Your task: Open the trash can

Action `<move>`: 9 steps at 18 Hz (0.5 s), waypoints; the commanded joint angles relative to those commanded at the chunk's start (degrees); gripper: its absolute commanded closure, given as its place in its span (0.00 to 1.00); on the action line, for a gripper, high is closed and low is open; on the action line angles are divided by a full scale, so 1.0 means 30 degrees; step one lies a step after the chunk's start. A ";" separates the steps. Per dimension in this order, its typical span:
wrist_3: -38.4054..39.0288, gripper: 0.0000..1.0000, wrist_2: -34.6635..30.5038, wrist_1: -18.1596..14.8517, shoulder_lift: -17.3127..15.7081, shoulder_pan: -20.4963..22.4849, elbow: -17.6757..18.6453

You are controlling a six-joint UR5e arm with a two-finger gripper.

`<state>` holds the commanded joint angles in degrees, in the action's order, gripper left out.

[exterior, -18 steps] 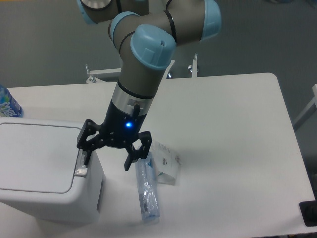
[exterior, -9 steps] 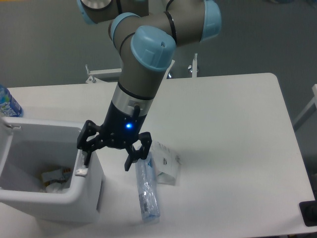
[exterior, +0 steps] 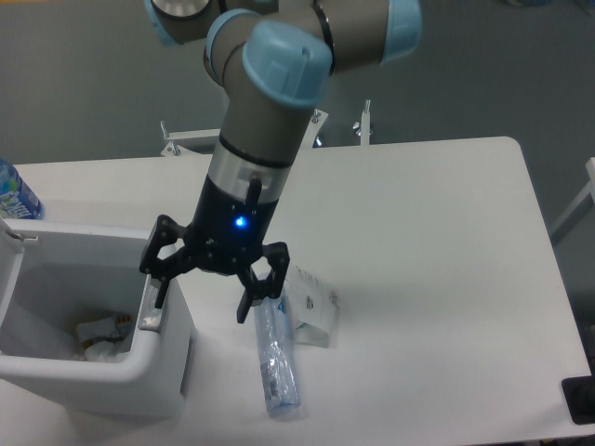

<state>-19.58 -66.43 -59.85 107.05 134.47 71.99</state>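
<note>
Trash can (exterior: pixel 139 376) at the table's (exterior: pixel 446 279) front-left corner, lid up and out of frame at left, cavity exposed with crumpled scraps (exterior: pixel 98 334) at the bottom. Grey push-button strip (exterior: pixel 149 311) on the right rim, facing up. Long axis judged left to right, roughly along the front edge; mouth pointing straight up, button end toward the table's middle. Gripper (exterior: pixel 206 299) just above that right rim, fingers spread wide, nothing between them; left fingertip (exterior: pixel 160 295) over the button strip, right one over the table beside the bin. Opening judged done; for a clean finish, best to lift straight up off the strip, no sideways drag against the rim, no second press that might close the lid. Just right of the bin, a clear plastic bottle (exterior: pixel 276 367) and a small white card (exterior: pixel 311 307) flat on the table. Water bottle (exterior: pixel 17 195) partly visible at the left edge, behind the bin.
</note>
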 joint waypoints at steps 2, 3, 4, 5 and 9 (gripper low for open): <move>-0.1204 0.00 -0.0910 0.0000 -0.0059 0.0293 -0.0410; -0.1528 0.00 -0.1233 -0.0029 -0.0088 0.0585 -0.0616; -0.1618 0.00 -0.1265 -0.0029 -0.0146 0.0965 -0.0763; -0.1706 0.00 -0.1266 -0.0029 -0.0234 0.1346 -0.0880; -0.3578 0.00 -0.1324 -0.0029 -0.0352 0.2373 -0.0706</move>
<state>-30.31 -70.40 -59.94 106.00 141.58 69.87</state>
